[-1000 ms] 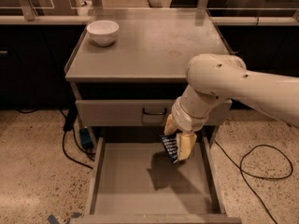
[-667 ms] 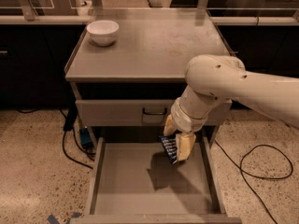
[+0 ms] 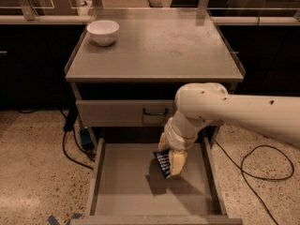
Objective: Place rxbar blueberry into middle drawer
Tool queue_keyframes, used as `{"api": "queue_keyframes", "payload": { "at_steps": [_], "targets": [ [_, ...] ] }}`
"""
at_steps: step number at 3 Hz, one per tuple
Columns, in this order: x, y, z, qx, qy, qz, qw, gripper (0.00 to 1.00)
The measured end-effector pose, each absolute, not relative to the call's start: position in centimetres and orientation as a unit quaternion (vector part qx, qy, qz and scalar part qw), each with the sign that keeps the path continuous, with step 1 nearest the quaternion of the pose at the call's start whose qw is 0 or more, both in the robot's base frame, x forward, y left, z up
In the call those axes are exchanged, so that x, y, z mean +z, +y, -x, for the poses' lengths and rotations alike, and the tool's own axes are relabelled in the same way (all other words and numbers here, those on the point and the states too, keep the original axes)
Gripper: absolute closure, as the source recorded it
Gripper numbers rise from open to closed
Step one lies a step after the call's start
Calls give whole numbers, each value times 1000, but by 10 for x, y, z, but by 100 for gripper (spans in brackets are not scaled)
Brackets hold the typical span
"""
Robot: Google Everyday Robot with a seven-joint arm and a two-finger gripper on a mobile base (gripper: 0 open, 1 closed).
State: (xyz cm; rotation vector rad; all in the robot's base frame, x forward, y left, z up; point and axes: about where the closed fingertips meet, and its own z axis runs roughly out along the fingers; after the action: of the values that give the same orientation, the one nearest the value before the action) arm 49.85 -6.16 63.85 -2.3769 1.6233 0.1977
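The white arm reaches in from the right and bends down at its wrist, so the tool points down into the open middle drawer, towards its far right part. The tool's tan fingers are clamped on the rxbar blueberry, which hangs tilted above the drawer floor, seemingly not touching it. A white bowl sits on the surface, far left.
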Motion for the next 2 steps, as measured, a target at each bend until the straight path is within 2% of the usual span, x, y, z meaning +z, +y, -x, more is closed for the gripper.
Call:
{"api": "queue_keyframes", "payload": {
  "at_steps": [2],
  "targets": [
    [573, -62, -496, -6, 589, 799, 122, 100]
  ]
}}
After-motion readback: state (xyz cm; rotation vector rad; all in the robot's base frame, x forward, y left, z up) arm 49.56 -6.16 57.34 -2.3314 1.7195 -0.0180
